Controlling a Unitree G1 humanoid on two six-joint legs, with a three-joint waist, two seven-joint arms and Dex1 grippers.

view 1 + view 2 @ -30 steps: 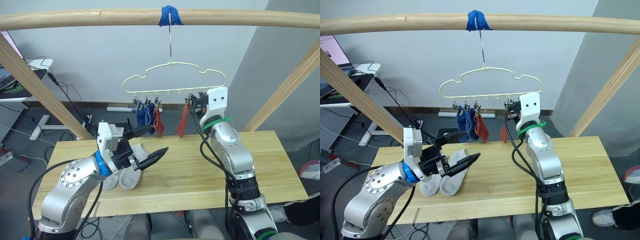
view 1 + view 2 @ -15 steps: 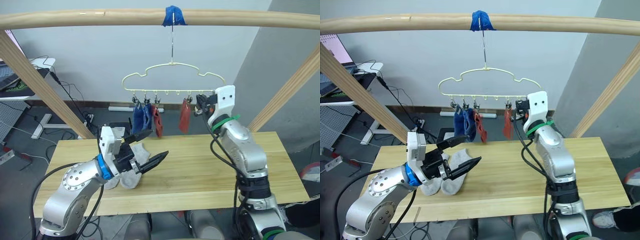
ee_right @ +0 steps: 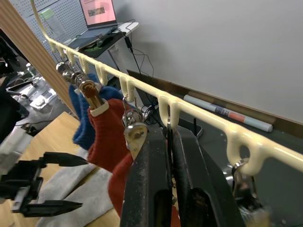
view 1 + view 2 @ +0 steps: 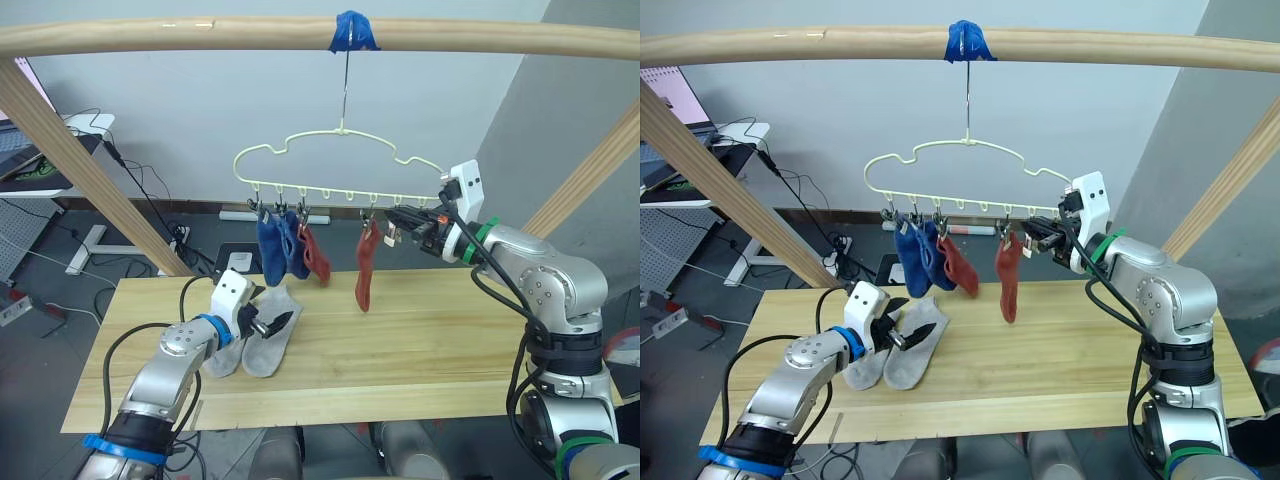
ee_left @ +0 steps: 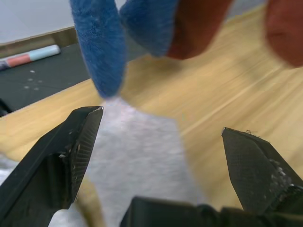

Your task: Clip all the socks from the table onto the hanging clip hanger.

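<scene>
Your left gripper (image 4: 268, 322) has its two black fingers spread apart and hovers low over the two light grey socks (image 4: 262, 343), which lie side by side flat on the table (image 4: 430, 350) near its left end, closer to the back edge than the front. In the left wrist view the fingers (image 5: 71, 151) stand wide with the grey fabric showing between them, and the toes of the hanging blue socks dangle just beyond (they blur there, so you cannot tell whether a fingertip touches the grey cloth).

Your right gripper (image 3: 168, 189) is up at the clip hanger (image 4: 340, 170), its fingers pressed together around a thin metal clip wire hanging from the hanger's lower bar. That clip sits toward the right end of the bar, beside the clip that carries one rust red sock (image 4: 366, 266).

The hanger is pale yellow wire with a wavy top; its long hook goes up to a wooden pole (image 4: 200, 35) and is fixed there by blue tape (image 4: 353, 30). Four socks hang from its clips: two blue socks (image 4: 276, 252) near the left end of the bar, another rust red sock (image 4: 314, 256) touching them on their right, and then, after a gap, the lone red one. All four hang above the back half of the table, their toes clear of the wood.

Slanted wooden poles (image 4: 70, 150) rise at either side of the table.
</scene>
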